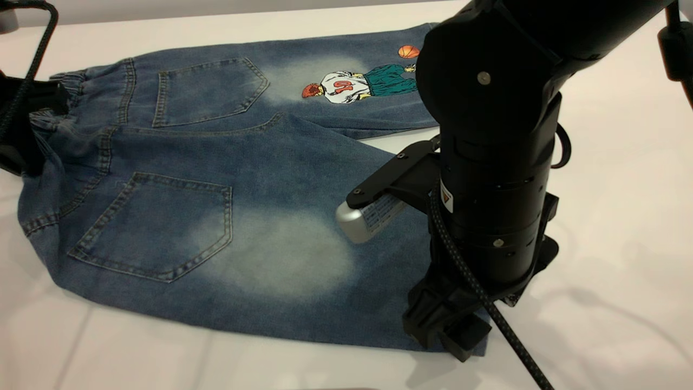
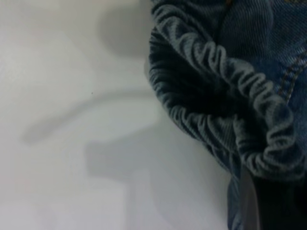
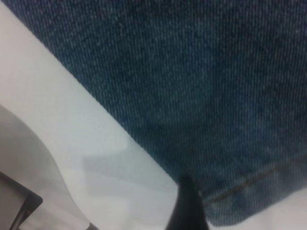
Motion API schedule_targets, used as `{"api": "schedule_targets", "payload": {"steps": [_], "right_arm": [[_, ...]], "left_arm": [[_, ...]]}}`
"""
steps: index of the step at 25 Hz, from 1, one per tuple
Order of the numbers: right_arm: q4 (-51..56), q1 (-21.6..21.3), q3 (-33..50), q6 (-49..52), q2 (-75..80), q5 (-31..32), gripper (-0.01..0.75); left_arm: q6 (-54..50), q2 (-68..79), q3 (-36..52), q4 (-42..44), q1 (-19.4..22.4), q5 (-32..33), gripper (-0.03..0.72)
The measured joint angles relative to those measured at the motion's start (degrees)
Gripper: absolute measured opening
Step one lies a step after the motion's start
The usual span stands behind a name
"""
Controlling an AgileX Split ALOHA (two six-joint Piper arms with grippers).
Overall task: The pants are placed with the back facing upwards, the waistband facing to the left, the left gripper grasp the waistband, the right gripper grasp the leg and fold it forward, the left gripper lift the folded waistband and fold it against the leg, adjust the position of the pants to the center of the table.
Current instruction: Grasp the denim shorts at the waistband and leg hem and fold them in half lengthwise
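The pants [image 1: 260, 162] lie flat on the table [image 1: 622, 227], back pockets up. The gathered waistband [image 1: 51, 116] is at the far left. My left gripper [image 1: 24, 135] is on it, and the band bunches up there. In the left wrist view the puckered waistband [image 2: 230, 72] curls up into my left gripper [image 2: 249, 206], shut on its edge. My right gripper [image 1: 452, 333] is down on the hem corner of the near leg [image 1: 281, 254]. Its wrist view shows the leg [image 3: 192, 72] close up and one dark finger [image 3: 187, 208] at the cloth's edge. The denim hides the other.
The far leg with the basketball player print [image 1: 357, 84] runs behind my right arm [image 1: 492, 162], which hides that leg's end. Bare white tabletop lies in front of the pants and to their right.
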Motion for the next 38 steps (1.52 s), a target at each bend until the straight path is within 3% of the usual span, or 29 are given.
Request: {"api": "schedule_targets", "payload": {"steps": [14, 18, 21, 23, 28, 33, 38], "right_arm": [[0.5, 0.0, -0.1, 0.0, 1.7, -0.3, 0.408], [1.4, 0.1, -0.2, 0.0, 2.0, -0.4, 0.259], [1.5, 0.3, -0.5, -0.1, 2.1, -0.4, 0.092], [1.0, 0.4, -0.7, -0.4, 2.1, -0.2, 0.041], [-0.8, 0.4, -3.0, -2.4, 2.2, 3.9, 0.032], [-0.9, -0.1, -4.2, -2.9, -4.1, 4.1, 0.032], [-0.8, -4.0, -4.9, -3.1, -12.4, 3.9, 0.032]], "left_arm": [[0.0, 0.0, 0.0, 0.0, 0.0, -0.2, 0.048], [0.0, 0.0, 0.0, 0.0, 0.0, -0.2, 0.048], [0.0, 0.0, 0.0, 0.0, 0.0, -0.2, 0.048], [0.0, 0.0, 0.0, 0.0, 0.0, -0.2, 0.048], [0.0, -0.2, 0.0, -0.1, 0.0, 0.1, 0.048], [0.0, -0.2, 0.0, -1.7, 0.0, 0.6, 0.048], [0.0, -0.2, -2.7, -6.0, 0.0, 4.8, 0.048]]}}
